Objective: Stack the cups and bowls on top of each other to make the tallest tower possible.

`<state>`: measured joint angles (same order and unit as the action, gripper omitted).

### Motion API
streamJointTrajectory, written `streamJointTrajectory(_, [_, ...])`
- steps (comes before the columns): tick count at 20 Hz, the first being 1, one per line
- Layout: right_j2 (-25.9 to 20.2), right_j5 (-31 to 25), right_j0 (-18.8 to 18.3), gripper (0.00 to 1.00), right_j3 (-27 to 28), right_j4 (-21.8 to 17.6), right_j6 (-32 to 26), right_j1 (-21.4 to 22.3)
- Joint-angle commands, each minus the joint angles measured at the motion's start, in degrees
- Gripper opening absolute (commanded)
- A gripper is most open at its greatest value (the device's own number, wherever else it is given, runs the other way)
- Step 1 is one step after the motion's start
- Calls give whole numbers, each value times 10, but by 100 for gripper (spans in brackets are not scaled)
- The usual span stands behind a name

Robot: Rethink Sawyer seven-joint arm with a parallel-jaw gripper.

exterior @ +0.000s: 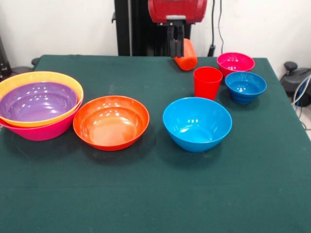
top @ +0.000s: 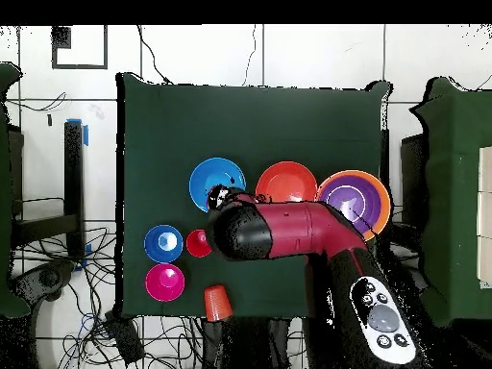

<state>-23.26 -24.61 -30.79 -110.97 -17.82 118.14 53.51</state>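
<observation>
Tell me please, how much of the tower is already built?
Done: purple bowl sits nested in yellow-orange bowl, inside pink bowl. In hand: the gripper hangs high by the large blue bowl. Left: red-orange bowl, both blue bowls, magenta bowl, red cup, tipped orange cup.

The red and black arm (top: 307, 231) reaches in from the base side, its dark rounded wrist end over the middle of the desk in the overhead view. In the front view the gripper (exterior: 175, 47) hangs straight down high over the middle of the desk, its black fingers (exterior: 172, 46) close together.
</observation>
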Motion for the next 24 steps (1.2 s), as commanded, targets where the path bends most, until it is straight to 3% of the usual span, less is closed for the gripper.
streamJointTrajectory(1, [50,26,22,0,-1,-11,77,-29])
streamJointTrajectory(6, [80,-1,17,0,-32,-5,75,15])
streamJointTrajectory(11, [163,-91,73,0,-9,-20,108,49])
streamJointTrajectory(12, [181,-94,84,100,-4,-16,99,48])
streamJointTrajectory(17, [205,-94,97,100,-5,-17,94,46])
streamJointTrajectory(24, [223,-92,128,100,-28,33,123,50])
